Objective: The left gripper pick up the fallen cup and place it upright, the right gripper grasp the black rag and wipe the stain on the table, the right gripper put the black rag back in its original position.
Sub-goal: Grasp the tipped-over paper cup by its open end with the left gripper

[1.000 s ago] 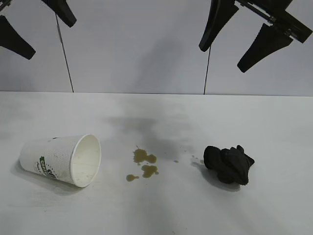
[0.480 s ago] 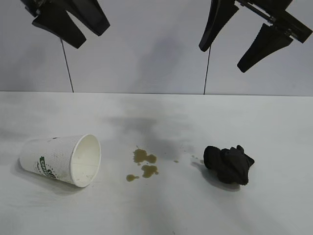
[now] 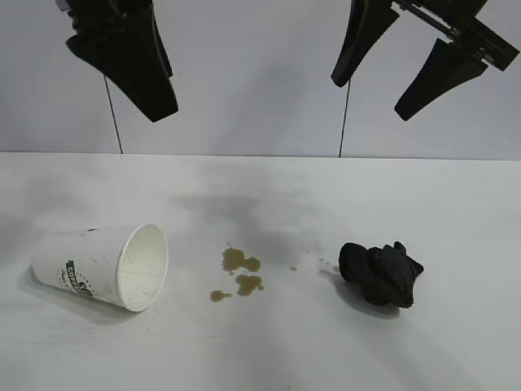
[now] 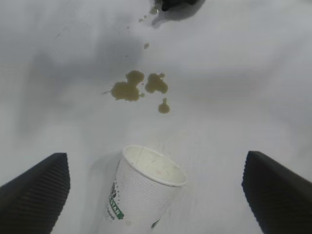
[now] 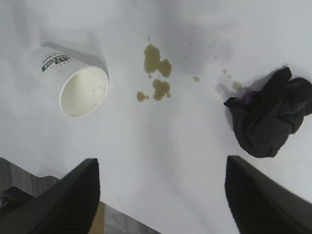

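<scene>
The first step is in hand: approach to the fallen cup (image 3: 102, 266), with nothing yet grasped. The left claw (image 3: 130, 69) hangs high above the worktop (image 3: 269, 350), toward its far left side, fingers spread wide and empty; in its own wrist view the two fingertips (image 4: 36, 195) stand well apart with the cup lying between and below them, untouched. The cup lies on its side near the worktop's left edge, open mouth turned toward the centre, logo band toward its base. Just beside the mouth, toward the centre, sits the stain (image 3: 238, 273), a few olive-brown spots with smaller droplets trailing toward the black rag (image 3: 380, 273), which lies bunched right of centre, apart from the spots. The right claw (image 3: 407, 61) is held high above the far right side, part open, holding nothing. Judgement: the next move calls for the left claw to descend over the cup and close across its body, then tip it onto its base. The light paper wall may roll or crush under a poor grip, so a squarely centred closure is advisable. Wiping and return of the rag remain outstanding.
</scene>
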